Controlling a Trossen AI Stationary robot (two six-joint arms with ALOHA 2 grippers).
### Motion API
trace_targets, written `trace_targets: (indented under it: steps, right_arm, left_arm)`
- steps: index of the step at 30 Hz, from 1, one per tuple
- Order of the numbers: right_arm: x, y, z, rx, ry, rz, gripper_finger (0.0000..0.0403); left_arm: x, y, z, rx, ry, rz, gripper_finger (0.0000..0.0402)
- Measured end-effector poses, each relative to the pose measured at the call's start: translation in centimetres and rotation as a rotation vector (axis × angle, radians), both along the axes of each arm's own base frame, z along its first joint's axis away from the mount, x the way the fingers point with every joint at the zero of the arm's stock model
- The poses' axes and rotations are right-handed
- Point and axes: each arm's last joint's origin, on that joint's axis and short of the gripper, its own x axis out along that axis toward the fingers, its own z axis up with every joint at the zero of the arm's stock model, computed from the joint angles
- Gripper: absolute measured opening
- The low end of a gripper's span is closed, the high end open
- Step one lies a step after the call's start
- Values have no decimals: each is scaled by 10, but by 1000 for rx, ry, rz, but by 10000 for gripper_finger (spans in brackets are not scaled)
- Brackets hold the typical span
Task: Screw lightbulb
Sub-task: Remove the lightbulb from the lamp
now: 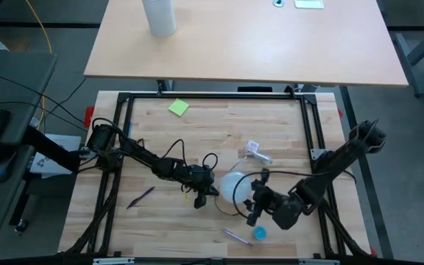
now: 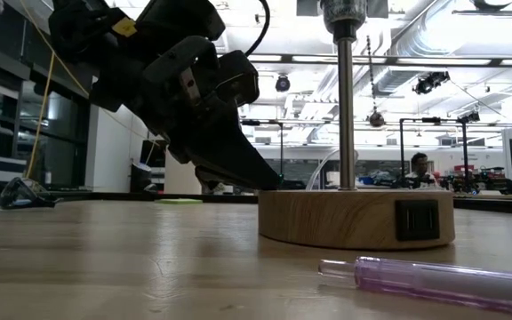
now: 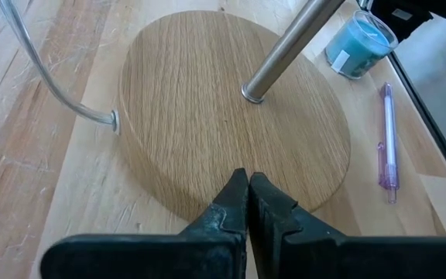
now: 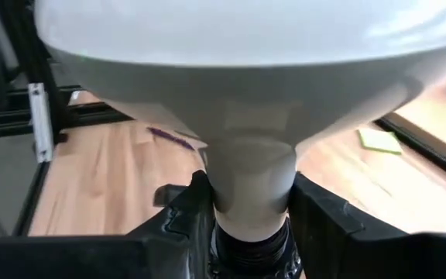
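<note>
High view: white frosted lightbulb (image 1: 231,184) near the tabletop's middle, slightly right of centre, over the round wooden lamp base (image 2: 356,218) with metal post (image 2: 346,107). Right end effector (image 4: 250,213) pinches the lightbulb's tapered neck above the black socket (image 4: 248,252). Left end effector (image 3: 248,194), fingers pressed together, tips on the base's rim. Purple pen (image 3: 387,143) and blue cup (image 3: 360,45) lie nearby.

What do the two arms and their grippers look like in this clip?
Both arms are black, jointed segments with black cables looping along them. The left gripper has two dark, tapered fingers with ridged, moulded edges on a broad black body. The right gripper has thick black fingers. A small yellow mark sits near the left wrist.
</note>
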Motion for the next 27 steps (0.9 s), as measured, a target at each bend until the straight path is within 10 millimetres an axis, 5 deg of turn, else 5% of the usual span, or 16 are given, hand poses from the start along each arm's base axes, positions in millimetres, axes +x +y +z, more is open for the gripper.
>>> trace_targets:
  steps: [16,27]
  right_arm:
    - [-11,-33,7,22,26,310,131]
    - [-4,-81,20,-1,31,712,128]
  left_arm:
    - [0,-1,0,-1,1,-5,0]
    - [0,-1,1,-5,-3,-7,0]
